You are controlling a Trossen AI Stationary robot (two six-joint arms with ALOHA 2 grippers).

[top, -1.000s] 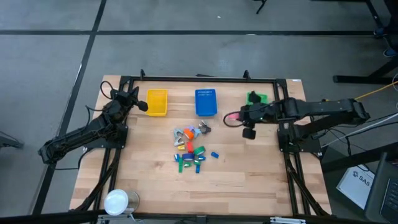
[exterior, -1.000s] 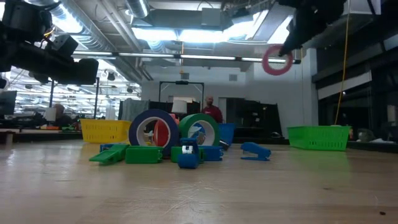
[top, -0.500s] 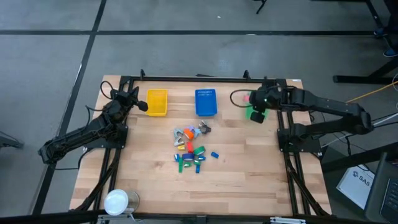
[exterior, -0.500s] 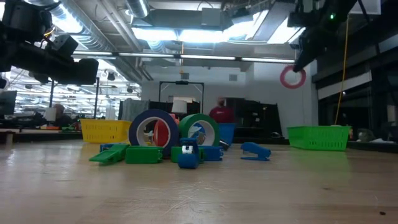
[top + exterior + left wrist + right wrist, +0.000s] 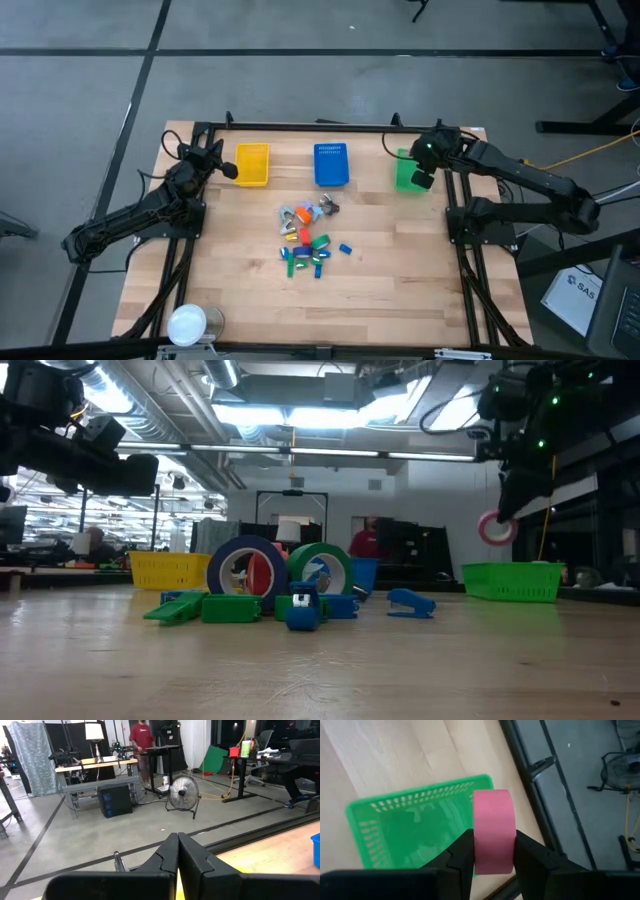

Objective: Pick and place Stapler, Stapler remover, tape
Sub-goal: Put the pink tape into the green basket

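— Where's your right tool [image 5: 492, 851]?

— Clamped on the pink tape roll [image 5: 493, 831], above the green basket [image 5: 415, 827] at the desk's far right. My left tool [image 5: 177, 851] waits, pinched shut.

— What's left?

— Dropping this roll, then the pile [image 5: 307, 240] mid-desk.

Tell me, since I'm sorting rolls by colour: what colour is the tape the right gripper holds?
Pink. The tape roll shows best in the right wrist view, clamped by the right gripper.
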